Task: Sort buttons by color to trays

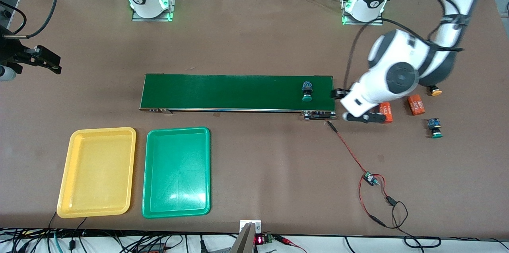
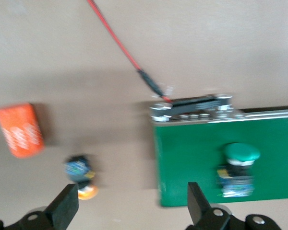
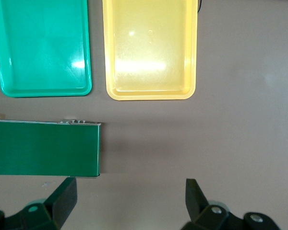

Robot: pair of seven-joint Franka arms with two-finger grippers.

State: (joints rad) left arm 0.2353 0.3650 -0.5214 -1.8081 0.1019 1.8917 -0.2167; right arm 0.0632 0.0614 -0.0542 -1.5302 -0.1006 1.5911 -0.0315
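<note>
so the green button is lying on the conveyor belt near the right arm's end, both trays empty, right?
Not quite: the green button lies on the conveyor belt near the left arm's end, as the front view shows. Both trays, yellow tray and green tray, are indeed empty.

front: high overview | wrists: close, downward | shared: conveyor belt [image 1: 237, 92]

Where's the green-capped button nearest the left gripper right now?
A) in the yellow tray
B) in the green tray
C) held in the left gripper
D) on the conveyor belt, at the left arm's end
D: the green-capped button lies on the conveyor belt near its end, and the left gripper is open and holds nothing.
</note>
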